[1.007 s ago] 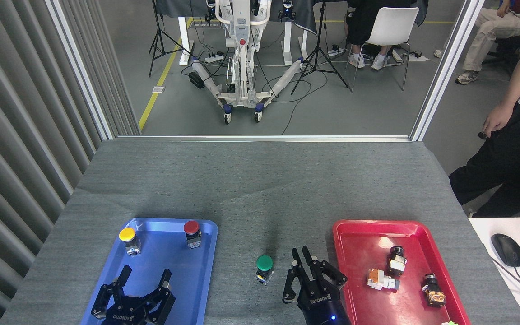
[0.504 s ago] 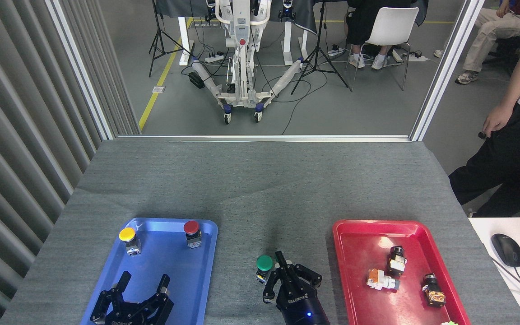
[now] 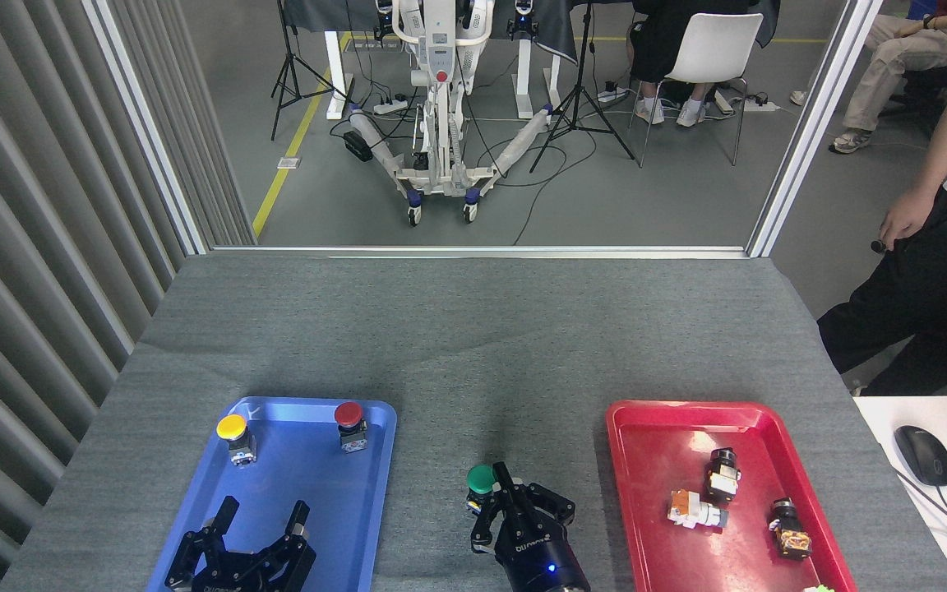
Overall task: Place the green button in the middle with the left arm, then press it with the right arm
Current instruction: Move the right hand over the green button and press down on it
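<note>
1. The green button (image 3: 481, 479) stands upright on the bare grey cloth of the bench (image 3: 473, 345), in the middle (image 3: 500, 444) between the blue tray (image 3: 375, 460) and the red tray (image 3: 654, 427). Placing looks done; pressing is what remains.
2. It reads as a small, rigid, light part: a smooth domed cap on a narrow black-and-silver block. Top-heavy on soft felt, it would likely tip or skid under a sideways shove.
3. For pressing, contact belongs on the crown of the cap, pushed straight down. To lift it, the block base or the cap's rim gives flatter, less slippery purchase.
4. The right hand (image 3: 515, 506) is just beside the button, one finger (image 3: 503, 478) reaching up against the cap's right edge; whether it touches I cannot tell. Its fingers are shut together, gripping nothing.
5. The left hand (image 3: 256, 530) hangs over the near end of the blue tray, fingers spread and empty, well apart from the button.
6. Yellow button (image 3: 232, 427) and red button (image 3: 348, 415) stay in the blue tray.
</note>
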Controlling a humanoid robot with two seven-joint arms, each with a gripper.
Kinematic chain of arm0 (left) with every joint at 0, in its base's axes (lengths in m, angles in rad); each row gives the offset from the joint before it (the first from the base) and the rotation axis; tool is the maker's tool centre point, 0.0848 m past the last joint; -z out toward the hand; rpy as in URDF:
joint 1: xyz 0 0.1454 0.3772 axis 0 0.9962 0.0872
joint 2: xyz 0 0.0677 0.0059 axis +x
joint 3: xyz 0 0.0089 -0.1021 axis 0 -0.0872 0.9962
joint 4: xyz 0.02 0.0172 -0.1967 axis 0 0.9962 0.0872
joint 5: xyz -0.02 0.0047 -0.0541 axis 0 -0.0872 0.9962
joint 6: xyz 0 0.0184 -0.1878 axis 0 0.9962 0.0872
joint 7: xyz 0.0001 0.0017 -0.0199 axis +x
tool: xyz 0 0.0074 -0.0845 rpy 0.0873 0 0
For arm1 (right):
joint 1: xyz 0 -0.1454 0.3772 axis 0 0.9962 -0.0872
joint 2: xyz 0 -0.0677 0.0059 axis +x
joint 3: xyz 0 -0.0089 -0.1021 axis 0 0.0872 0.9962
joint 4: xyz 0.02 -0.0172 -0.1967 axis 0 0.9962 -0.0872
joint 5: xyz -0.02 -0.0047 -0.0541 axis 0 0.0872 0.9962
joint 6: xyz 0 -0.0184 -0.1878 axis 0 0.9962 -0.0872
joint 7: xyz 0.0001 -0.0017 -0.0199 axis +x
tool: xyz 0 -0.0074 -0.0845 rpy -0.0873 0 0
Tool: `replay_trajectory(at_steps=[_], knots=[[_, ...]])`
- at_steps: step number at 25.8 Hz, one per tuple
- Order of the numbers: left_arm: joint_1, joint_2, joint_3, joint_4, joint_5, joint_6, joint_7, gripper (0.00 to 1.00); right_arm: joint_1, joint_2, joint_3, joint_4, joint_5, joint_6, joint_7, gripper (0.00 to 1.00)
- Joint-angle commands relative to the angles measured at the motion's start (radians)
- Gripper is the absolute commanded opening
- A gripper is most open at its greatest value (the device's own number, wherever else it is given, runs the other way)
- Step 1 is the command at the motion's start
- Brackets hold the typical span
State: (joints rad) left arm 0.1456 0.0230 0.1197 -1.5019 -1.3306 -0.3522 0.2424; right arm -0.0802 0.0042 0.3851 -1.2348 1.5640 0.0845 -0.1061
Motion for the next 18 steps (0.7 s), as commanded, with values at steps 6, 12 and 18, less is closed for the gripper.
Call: replay_trajectory(at_steps=[6,12,18], knots=[[-0.008,-0.002,0.0,0.011,0.001,-0.001,0.0,0.99,-0.018,0.017,0.012,0.093,0.001,0.0,-0.009,0.0],[-0.012,0.002,0.0,0.009,0.001,-0.001,0.0,0.99,-0.018,0.016,0.012,0.093,0.004,-0.002,-0.009,0.0],[-0.014,0.005,-0.002,0.009,0.001,-0.001,0.0,0.99,-0.021,0.013,0.001,0.015,-0.002,0.0,-0.007,0.0]])
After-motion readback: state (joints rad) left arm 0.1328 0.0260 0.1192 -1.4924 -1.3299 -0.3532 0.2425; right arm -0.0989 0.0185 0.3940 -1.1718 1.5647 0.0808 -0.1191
